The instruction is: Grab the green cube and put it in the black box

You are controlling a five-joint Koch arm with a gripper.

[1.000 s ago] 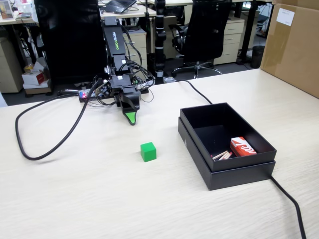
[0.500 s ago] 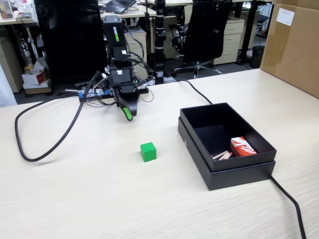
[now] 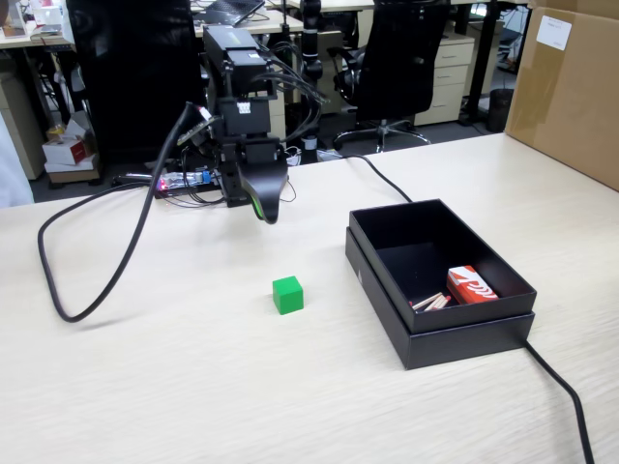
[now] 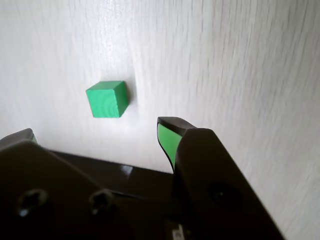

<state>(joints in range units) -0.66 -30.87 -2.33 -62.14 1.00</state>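
The green cube (image 3: 287,294) rests on the pale wooden table, left of the black box (image 3: 387,273). In the wrist view the green cube (image 4: 106,99) lies ahead of the jaws, nearer the right one. My gripper (image 3: 265,208) hangs above the table, behind the cube and well clear of it. In the wrist view the gripper (image 4: 97,131) stands open, its green-lined fingertips (image 4: 167,137) wide apart with nothing between them. The black box sits in its wider lid and is open at the top.
Inside the box lie a red and white packet (image 3: 471,285) and some thin sticks (image 3: 430,303). A black cable (image 3: 97,261) loops across the table at left; another cable (image 3: 561,387) runs from the box's front corner. A brown carton (image 3: 571,87) stands at the far right.
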